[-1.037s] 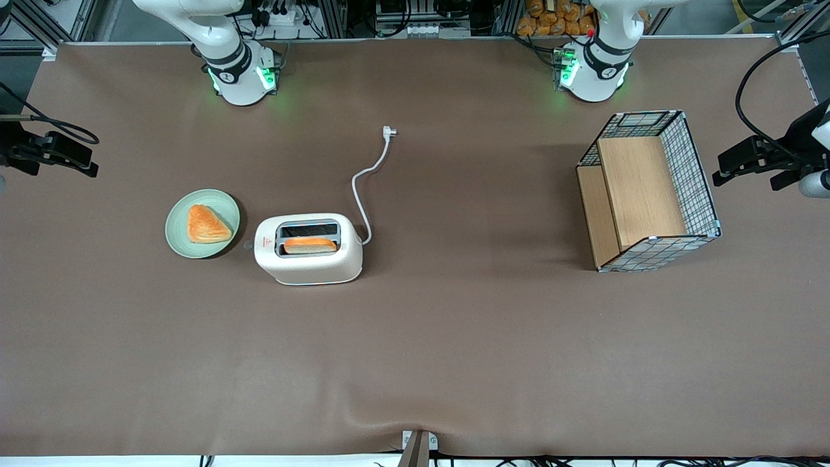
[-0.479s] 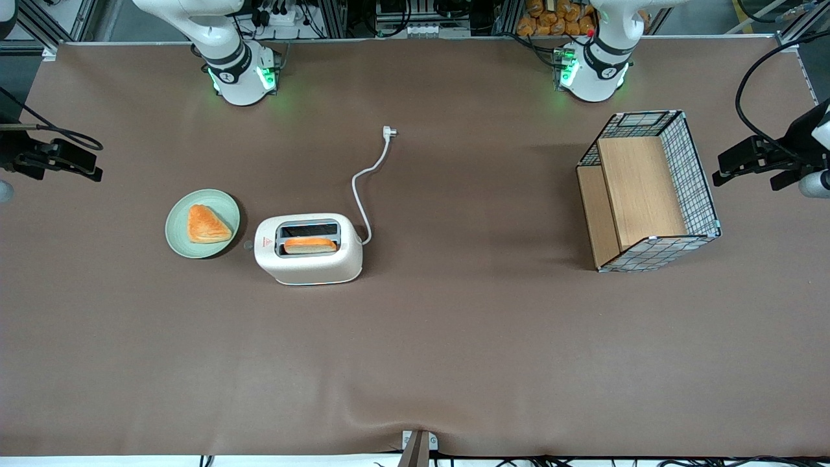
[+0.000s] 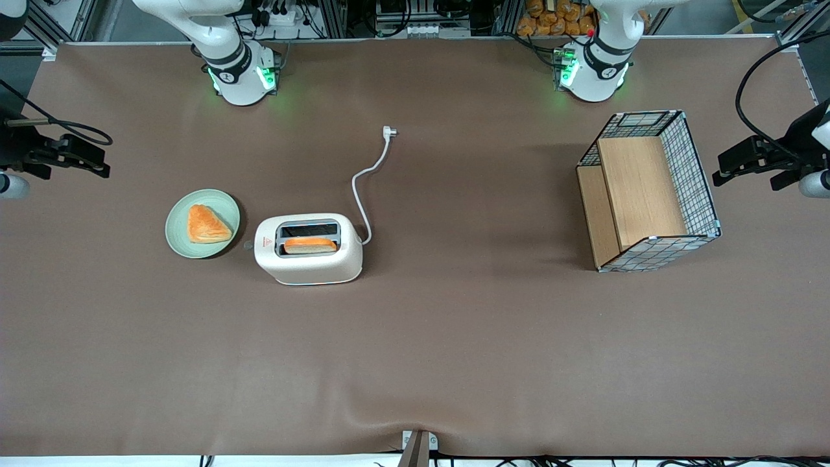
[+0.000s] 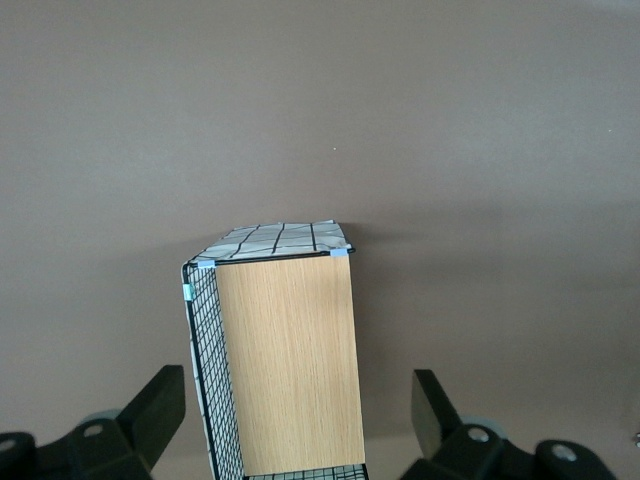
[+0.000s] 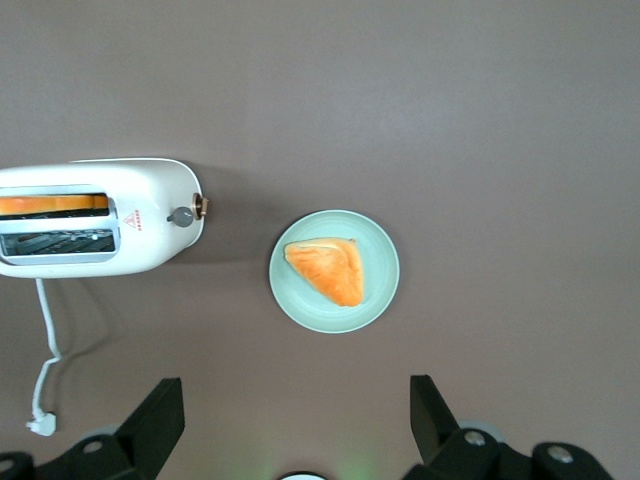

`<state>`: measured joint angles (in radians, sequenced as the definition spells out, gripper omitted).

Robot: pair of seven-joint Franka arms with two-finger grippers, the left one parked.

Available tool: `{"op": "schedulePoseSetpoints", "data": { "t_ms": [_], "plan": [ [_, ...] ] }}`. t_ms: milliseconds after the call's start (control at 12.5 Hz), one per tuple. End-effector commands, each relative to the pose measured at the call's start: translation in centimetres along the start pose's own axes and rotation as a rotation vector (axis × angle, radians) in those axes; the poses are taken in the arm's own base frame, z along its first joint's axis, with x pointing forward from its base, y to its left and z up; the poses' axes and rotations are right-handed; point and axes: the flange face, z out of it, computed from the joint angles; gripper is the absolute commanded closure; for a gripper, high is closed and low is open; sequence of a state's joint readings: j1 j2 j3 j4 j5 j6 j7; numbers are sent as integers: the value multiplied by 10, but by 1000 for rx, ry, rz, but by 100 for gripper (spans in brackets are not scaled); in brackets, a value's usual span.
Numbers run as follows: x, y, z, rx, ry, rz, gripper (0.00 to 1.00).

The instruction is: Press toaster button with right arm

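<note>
Hovering high at the working arm's end of the table, my gripper (image 3: 81, 157) shows at the left edge of the front frame as a black shape, level with nothing on the cloth and well apart from everything I am meant to touch. My fingers (image 5: 150, 425) stand wide apart and hold nothing; the wrist camera looks straight down between them. The toaster (image 3: 308, 249) sits left of the frame's center in the front view, cream-white, with a slice of bread (image 3: 310, 245) in the slot nearer the front camera and a small red triangle mark (image 3: 265, 242) on its top. The toaster button (image 5: 181, 216) sticks out of the narrow end next to that mark, a small grey knob, facing a pale green plate (image 3: 178, 237) that lies just beside the toaster toward my end of the table. On the plate rests a triangular pastry (image 3: 207, 224). A white cord (image 3: 367, 181) runs from the toaster's other narrow end, curving away from the front camera to a plug (image 3: 389, 131) lying on the brown table (image 3: 454, 337). Toward the parked arm's end stands a wire basket (image 3: 697, 175) with wooden panels inside.
</note>
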<state>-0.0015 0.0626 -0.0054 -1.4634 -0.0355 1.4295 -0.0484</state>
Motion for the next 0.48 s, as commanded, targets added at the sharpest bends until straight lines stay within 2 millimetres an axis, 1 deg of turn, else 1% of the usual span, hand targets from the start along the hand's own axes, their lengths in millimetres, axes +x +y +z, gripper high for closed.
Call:
{"op": "schedulePoseSetpoints", "data": {
  "t_ms": [0, 160, 239, 319, 399],
  "plan": [
    [0, 8, -4, -53, 3, -21, 0],
    [-1, 16, 0, 9, -8, -1, 0],
    [0, 18, 4, 14, -16, 4, 0],
    [1, 18, 4, 17, -12, -1, 0],
    [0, 18, 4, 17, -12, -2, 16]
  ]
}}
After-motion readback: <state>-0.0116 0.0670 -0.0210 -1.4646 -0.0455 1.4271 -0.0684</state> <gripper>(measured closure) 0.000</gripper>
